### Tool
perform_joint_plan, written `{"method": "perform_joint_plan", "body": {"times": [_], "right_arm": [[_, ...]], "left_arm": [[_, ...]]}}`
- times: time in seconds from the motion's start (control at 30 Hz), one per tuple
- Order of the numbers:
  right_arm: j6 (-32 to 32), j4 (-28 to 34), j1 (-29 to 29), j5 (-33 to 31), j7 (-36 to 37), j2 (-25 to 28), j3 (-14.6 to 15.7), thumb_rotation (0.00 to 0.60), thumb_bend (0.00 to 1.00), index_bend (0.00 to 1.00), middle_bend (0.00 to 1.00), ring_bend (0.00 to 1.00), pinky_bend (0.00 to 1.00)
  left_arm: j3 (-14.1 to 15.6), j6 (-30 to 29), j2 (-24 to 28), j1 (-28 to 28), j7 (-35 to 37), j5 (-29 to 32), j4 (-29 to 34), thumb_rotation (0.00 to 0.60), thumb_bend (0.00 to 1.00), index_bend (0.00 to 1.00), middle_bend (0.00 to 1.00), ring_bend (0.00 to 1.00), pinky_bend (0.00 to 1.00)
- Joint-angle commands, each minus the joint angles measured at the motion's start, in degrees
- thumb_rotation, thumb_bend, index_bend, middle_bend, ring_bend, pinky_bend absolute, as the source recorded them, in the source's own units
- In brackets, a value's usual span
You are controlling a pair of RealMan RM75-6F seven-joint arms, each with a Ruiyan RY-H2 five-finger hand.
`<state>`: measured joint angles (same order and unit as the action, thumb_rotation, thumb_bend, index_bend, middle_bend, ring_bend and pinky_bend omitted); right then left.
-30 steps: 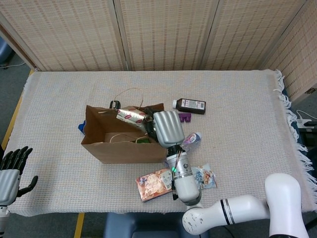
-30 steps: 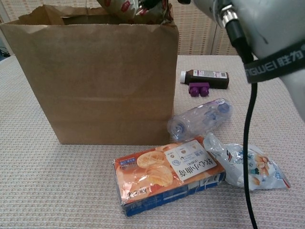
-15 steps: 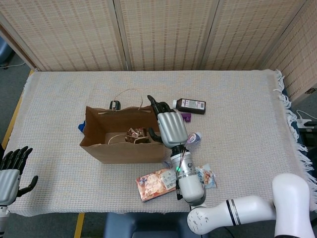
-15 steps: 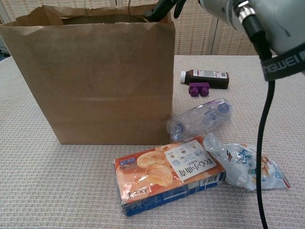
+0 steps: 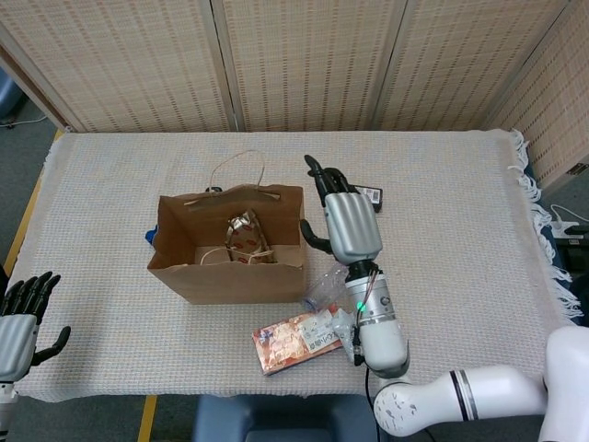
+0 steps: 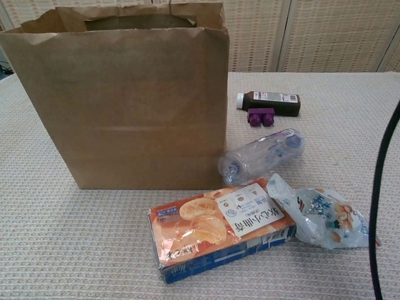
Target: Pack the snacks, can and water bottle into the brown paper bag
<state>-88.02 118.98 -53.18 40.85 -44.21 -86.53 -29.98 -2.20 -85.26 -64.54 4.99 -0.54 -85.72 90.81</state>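
Observation:
The brown paper bag [image 5: 230, 279] [image 6: 125, 106] stands upright and open at mid-table. A crinkled red and silver snack packet [image 5: 245, 235] lies inside it. My right hand [image 5: 348, 221] hovers open just right of the bag, holding nothing. Under its forearm the clear water bottle [image 5: 324, 287] [image 6: 262, 156] lies on its side against the bag's corner. An orange biscuit pack [image 5: 290, 341] [image 6: 219, 228] and a white and blue snack packet [image 6: 322, 215] lie in front. My left hand [image 5: 20, 322] stays open at the table's near left edge. No can shows.
A dark brown bottle [image 6: 269, 102] and a purple block [image 6: 260, 116] lie behind the water bottle. Something blue [image 5: 150, 237] pokes out at the bag's left side. A black cable [image 6: 381, 187] hangs at the chest view's right edge.
My right hand let the red and silver packet drop into the bag, then rose out of the opening and moved right, fingers spread. The left hand has not moved.

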Motion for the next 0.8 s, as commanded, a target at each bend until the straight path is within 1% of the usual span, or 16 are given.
{"method": "perform_joint_plan", "body": {"times": [0.03, 0.13, 0.2, 0.27, 0.3, 0.37, 0.43, 0.57, 0.67, 0.8], "right_arm": [[1.7, 5.0, 7.3, 0.4, 2.9, 10.3, 2.2, 0.600, 0.22, 0.00, 0.16, 0.07, 0.31], [4.5, 6.2, 11.5, 1.2, 6.1, 15.8, 5.1, 0.600, 0.19, 0.00, 0.13, 0.05, 0.25], [7.3, 5.9, 13.8, 2.2, 7.6, 19.3, 8.0, 0.600, 0.18, 0.00, 0.12, 0.03, 0.23], [10.2, 4.8, 15.2, 3.2, 8.0, 21.9, 10.9, 0.600, 0.15, 0.00, 0.09, 0.01, 0.19], [12.2, 3.8, 15.9, 4.1, 8.0, 23.2, 12.9, 0.600, 0.14, 0.00, 0.07, 0.01, 0.16], [15.0, 1.8, 16.4, 5.5, 8.0, 24.3, 15.7, 0.600, 0.10, 0.00, 0.03, 0.00, 0.11], [17.8, -0.7, 16.7, 7.0, 7.7, 24.5, 18.6, 0.600, 0.08, 0.00, 0.01, 0.00, 0.07], [21.4, -6.4, 16.2, 10.8, 6.6, 22.1, 22.5, 0.600, 0.05, 0.00, 0.00, 0.00, 0.04], [23.6, -10.4, 15.2, 12.7, 7.1, 19.3, 23.3, 0.600, 0.05, 0.00, 0.00, 0.00, 0.03], [26.9, -15.0, 13.7, 13.3, 10.1, 15.4, 22.7, 0.600, 0.05, 0.00, 0.00, 0.00, 0.03]], "left_arm": [[0.0, 0.0, 0.0, 0.0, -0.2, 0.0, 0.0, 0.600, 0.36, 0.04, 0.00, 0.00, 0.00], [-0.1, 0.1, 0.0, 0.1, -0.5, 0.1, 0.2, 0.600, 0.36, 0.04, 0.00, 0.00, 0.00], [-0.1, 0.1, -0.1, 0.1, -0.8, 0.2, 0.3, 0.600, 0.36, 0.04, 0.00, 0.00, 0.00], [-0.1, 0.2, -0.1, 0.1, -1.1, 0.3, 0.3, 0.600, 0.36, 0.04, 0.00, 0.00, 0.00], [-0.2, 0.2, -0.1, 0.1, -1.3, 0.3, 0.4, 0.600, 0.36, 0.04, 0.00, 0.00, 0.00], [-0.2, 0.2, -0.2, 0.2, -1.6, 0.4, 0.4, 0.600, 0.36, 0.04, 0.00, 0.00, 0.00], [-0.3, 0.2, -0.3, 0.3, -1.9, 0.4, 0.5, 0.600, 0.36, 0.04, 0.00, 0.00, 0.00], [-0.4, 0.4, -0.3, 0.4, -2.2, 0.5, 0.6, 0.600, 0.36, 0.04, 0.00, 0.00, 0.00], [-0.4, 0.5, -0.3, 0.4, -2.0, 0.6, 0.6, 0.600, 0.36, 0.04, 0.00, 0.00, 0.00], [-0.4, 0.5, -0.2, 0.4, -1.7, 0.5, 0.6, 0.600, 0.36, 0.04, 0.00, 0.00, 0.00]]}}
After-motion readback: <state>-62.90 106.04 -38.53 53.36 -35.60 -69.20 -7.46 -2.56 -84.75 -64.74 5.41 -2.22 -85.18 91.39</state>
